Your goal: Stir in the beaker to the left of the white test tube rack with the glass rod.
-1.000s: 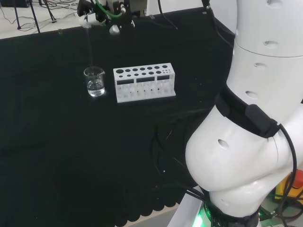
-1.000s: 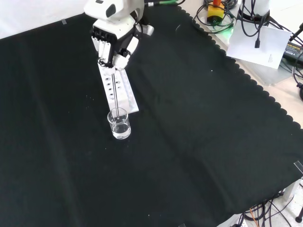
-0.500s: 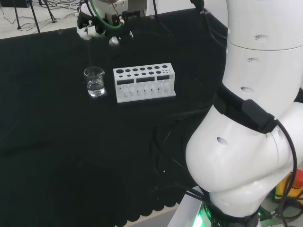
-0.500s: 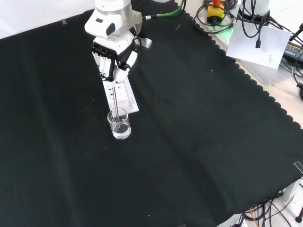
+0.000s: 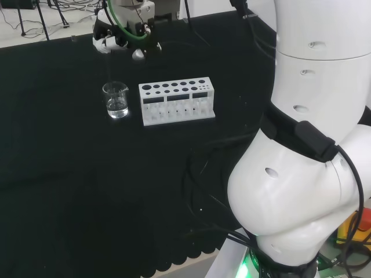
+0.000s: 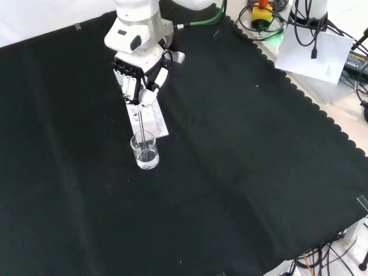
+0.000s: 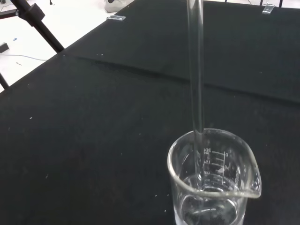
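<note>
Black cloth (image 6: 241, 172); hand (image 6: 138, 80) seemingly pinches glass rod (image 7: 196, 70) inside beaker (image 7: 213, 180).

Black cloth (image 6: 241, 172) over the bench, white paper sheet (image 6: 313, 54), tangled cables (image 6: 270, 20) beside it

Glass rod (image 7: 197, 84) in beaker (image 5: 116, 99); rack (image 5: 177, 101) right, head view.

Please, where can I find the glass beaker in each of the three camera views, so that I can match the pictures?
Head view: the beaker stands at upper left, just left of the white test tube rack.
Front view: the beaker stands left of centre, just below the rack's near end.
Wrist view: the beaker is close, with the glass rod dipping into it.
Shared landmark: the glass rod.
</note>
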`<state>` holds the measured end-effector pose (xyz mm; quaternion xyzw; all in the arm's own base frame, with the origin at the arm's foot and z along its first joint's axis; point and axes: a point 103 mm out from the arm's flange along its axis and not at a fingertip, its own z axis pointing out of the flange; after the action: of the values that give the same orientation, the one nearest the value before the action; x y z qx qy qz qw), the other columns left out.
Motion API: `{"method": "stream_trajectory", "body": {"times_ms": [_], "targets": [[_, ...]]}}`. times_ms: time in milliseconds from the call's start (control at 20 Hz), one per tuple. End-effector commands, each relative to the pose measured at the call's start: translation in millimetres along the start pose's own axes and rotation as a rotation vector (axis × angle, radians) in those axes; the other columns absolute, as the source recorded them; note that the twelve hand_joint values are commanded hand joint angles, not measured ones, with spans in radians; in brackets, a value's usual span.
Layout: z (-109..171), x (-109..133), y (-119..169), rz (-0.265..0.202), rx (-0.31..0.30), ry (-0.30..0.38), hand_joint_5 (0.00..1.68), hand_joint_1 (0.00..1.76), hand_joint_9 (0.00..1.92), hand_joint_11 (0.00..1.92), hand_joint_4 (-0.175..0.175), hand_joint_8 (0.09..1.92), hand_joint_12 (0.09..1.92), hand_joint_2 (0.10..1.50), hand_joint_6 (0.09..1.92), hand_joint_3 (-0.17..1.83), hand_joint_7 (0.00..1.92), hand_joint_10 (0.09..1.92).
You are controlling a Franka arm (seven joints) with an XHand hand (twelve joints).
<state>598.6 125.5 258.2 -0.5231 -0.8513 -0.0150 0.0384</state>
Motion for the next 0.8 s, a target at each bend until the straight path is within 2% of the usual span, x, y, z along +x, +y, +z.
{"method": "stream_trajectory", "body": {"times_ms": [50,550,800], "targets": [[1.9,-11.4,10.7,0.003,0.009,0.005,1.17,1.3,1.6,1.62,-0.175,1.19,0.58,1.15,0.41,-0.17,1.08,0.81],[-5.3,-42.9,-11.5,0.075,0.02,0.005,1.17,1.3,1.6,1.62,-0.175,1.19,0.58,1.15,0.41,-0.17,1.08,0.81],[5.2,-26.6,-17.8,0.066,0.045,-0.001,1.17,1.3,1.6,1.62,-0.175,1.19,0.58,1.15,0.41,-0.17,1.08,0.81]]}}
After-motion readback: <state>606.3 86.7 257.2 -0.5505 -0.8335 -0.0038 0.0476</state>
